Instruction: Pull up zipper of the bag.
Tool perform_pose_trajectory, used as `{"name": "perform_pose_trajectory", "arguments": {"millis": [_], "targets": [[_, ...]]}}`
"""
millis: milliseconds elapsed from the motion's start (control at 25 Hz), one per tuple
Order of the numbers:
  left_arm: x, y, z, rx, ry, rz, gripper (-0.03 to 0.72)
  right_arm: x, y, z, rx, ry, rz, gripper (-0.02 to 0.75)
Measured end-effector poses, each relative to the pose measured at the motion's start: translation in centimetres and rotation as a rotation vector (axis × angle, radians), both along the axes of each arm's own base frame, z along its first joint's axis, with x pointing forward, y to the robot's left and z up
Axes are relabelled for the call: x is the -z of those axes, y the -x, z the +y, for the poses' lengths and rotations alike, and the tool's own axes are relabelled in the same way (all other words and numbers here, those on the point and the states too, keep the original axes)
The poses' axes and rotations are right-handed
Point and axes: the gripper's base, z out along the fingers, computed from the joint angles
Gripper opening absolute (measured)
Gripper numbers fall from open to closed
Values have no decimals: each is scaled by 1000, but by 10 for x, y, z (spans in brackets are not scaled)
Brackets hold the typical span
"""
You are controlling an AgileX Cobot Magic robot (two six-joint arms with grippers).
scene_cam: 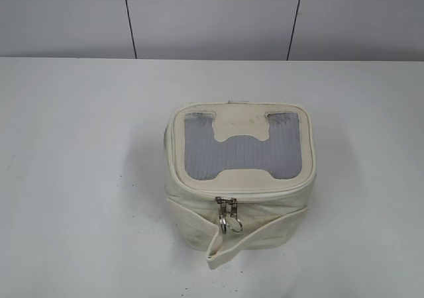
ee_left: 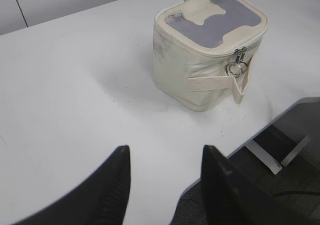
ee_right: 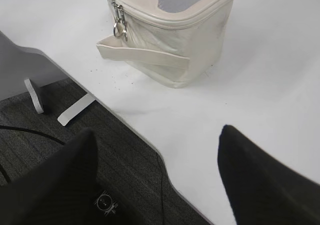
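Observation:
The cream-white boxy bag (scene_cam: 240, 205) stands upright on the white table, its grey mesh top with the H-shaped patch facing up. The zipper (scene_cam: 228, 213) runs round the top rim; its two silver sliders with ring pulls hang together at the front middle. The bag also shows in the left wrist view (ee_left: 200, 75) with the zipper pulls (ee_left: 237, 65), and in the right wrist view (ee_right: 170, 40) with the pulls (ee_right: 119, 22). My left gripper (ee_left: 165, 152) is open and empty, well short of the bag. My right gripper (ee_right: 157, 135) is open and empty over the table's front edge. Neither gripper shows in the exterior view.
A cream fabric strap (scene_cam: 255, 235) crosses the bag's front side and hangs loose near its middle. The white table (scene_cam: 79, 179) ends in a curved front edge (ee_right: 130, 125), with dark carpet floor (ee_right: 100, 150) and a metal table foot (ee_right: 75, 110) below.

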Motion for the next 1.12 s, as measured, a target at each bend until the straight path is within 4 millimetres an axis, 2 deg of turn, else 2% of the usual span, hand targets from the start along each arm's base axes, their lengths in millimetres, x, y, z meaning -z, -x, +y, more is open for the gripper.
{"name": "perform_pose_trajectory", "arguments": {"millis": [200, 360, 520, 640, 760, 1120], "targets": [[0, 0, 0, -6, 0, 0, 341, 0, 0, 0, 31, -1, 0, 581], [0, 0, -1, -129, 2, -2, 315, 0, -1, 1, 249, -1, 0, 582], [0, 0, -3, -343, 3, -3, 290, 0, -3, 1, 506, -1, -1, 582], [0, -1, -5, -477, 2, -3, 272, 0, -3, 1, 609, -1, -1, 582], [0, -2, -5, -547, 2, -2, 260, 0, -3, 1, 638, -1, -2, 582], [1, 0, -5, -559, 6, -13, 255, 0, 3, 1, 646, -18, -43, 582]]}}
